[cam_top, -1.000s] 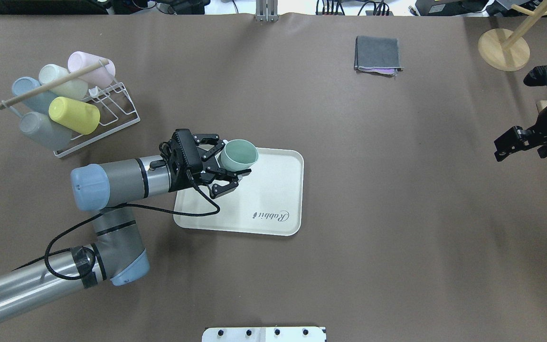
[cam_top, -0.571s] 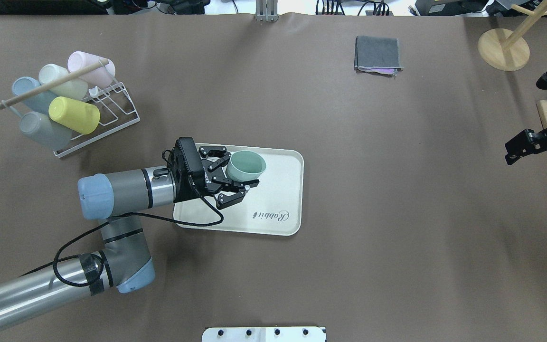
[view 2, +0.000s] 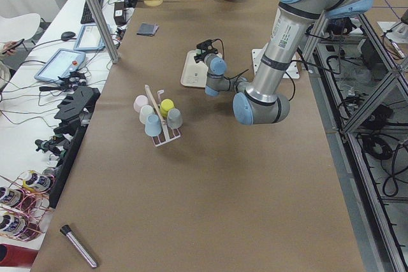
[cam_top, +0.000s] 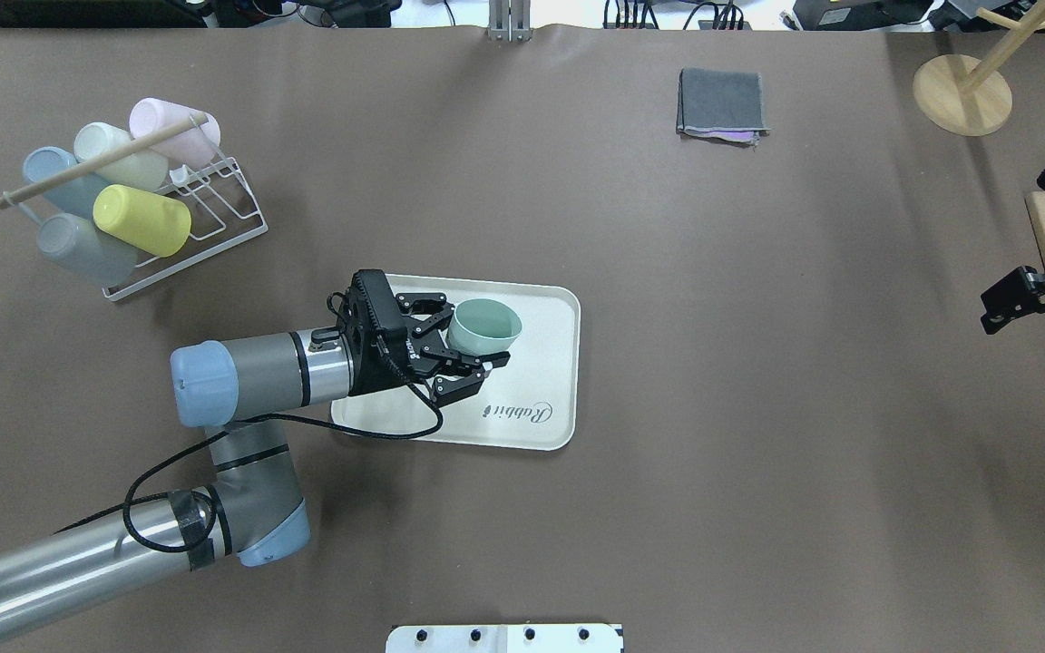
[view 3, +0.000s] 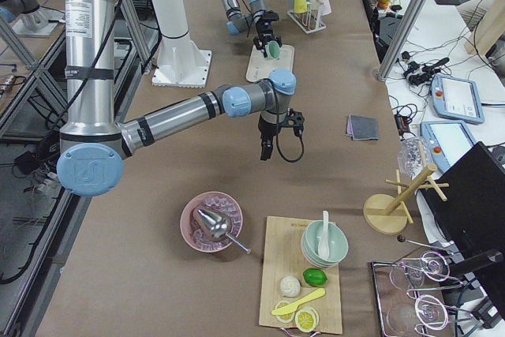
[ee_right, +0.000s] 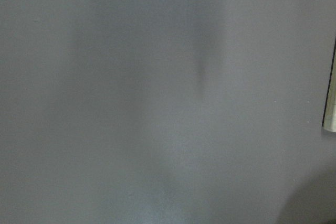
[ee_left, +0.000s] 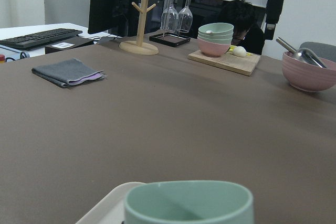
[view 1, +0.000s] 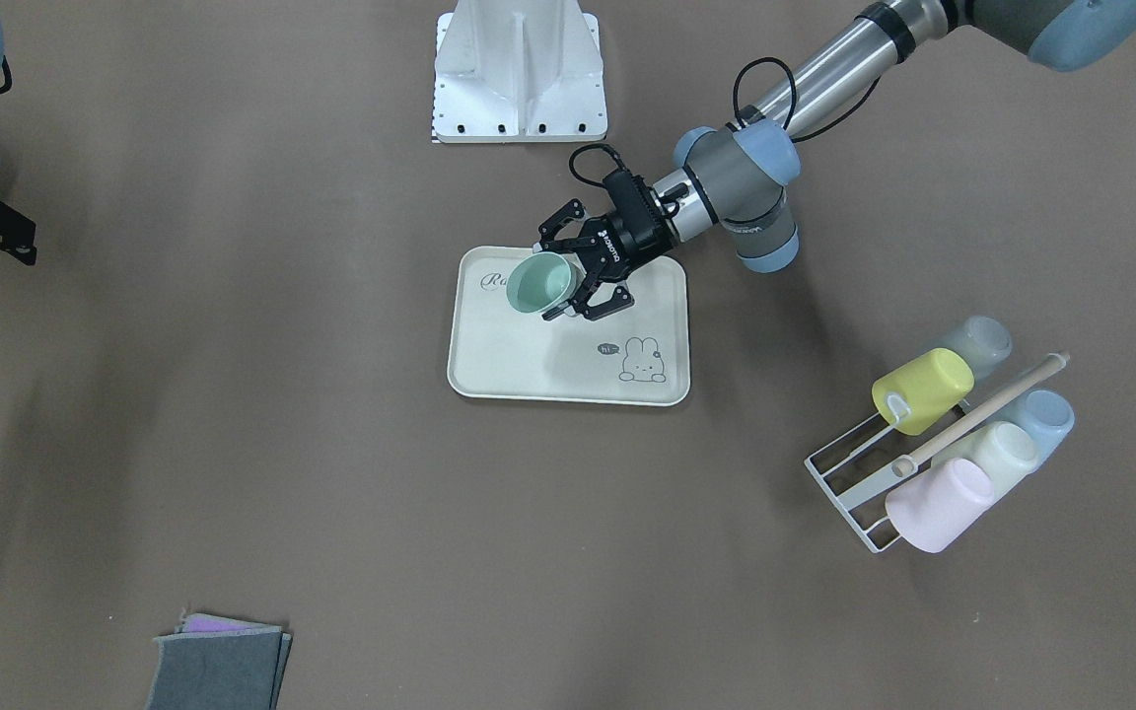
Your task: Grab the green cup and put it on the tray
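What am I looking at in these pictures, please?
These are two robot arms at a brown table, each ending in a two-finger gripper. One camera looks down from behind the robot, one faces it, two watch from the table's ends, and one sits on each wrist. The left gripper is shut on the green cup, held over the cream tray. A wire rack of cups and a folded grey cloth lie on the table. The right gripper hangs aside, empty.

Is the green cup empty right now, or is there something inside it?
Empty. The green cup, mouth up over the tray, shows only bare green inner wall in the overhead and front-facing views.
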Controlling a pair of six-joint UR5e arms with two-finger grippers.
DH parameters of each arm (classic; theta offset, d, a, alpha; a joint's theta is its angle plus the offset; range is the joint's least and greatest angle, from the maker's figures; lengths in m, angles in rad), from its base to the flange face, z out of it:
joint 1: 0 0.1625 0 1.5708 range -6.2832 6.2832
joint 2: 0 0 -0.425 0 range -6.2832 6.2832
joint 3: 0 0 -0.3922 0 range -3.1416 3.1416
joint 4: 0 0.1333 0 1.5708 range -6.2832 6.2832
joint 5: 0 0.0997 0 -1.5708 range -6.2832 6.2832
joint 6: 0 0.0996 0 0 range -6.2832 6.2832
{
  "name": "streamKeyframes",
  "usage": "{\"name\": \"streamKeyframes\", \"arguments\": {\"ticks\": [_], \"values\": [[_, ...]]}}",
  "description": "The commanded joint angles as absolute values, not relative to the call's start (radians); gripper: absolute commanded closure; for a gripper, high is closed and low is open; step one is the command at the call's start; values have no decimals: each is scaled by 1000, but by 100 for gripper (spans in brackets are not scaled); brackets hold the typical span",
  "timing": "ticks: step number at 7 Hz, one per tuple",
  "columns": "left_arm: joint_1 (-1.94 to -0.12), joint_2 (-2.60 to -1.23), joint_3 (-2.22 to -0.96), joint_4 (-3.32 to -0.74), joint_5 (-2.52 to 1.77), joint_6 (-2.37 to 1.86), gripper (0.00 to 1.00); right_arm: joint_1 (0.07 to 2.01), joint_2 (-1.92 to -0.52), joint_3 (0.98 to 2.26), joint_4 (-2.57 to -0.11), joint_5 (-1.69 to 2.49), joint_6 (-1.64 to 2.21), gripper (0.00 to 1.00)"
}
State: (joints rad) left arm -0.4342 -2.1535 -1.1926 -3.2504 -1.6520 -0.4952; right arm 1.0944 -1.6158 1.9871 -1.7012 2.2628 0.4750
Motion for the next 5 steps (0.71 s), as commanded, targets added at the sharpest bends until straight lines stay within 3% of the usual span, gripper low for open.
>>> {"name": "streamKeyframes", "arguments": {"ticks": [1,5], "values": [[-434,-2157,-1173,-3243,-1649,-502,85,1100,-1628,1979,-1700,2263,471,0],[-434,-2164,-1173,-3209,-1649,-500,30,1101,-1638,1959,-1694,2256,471,0]]}}
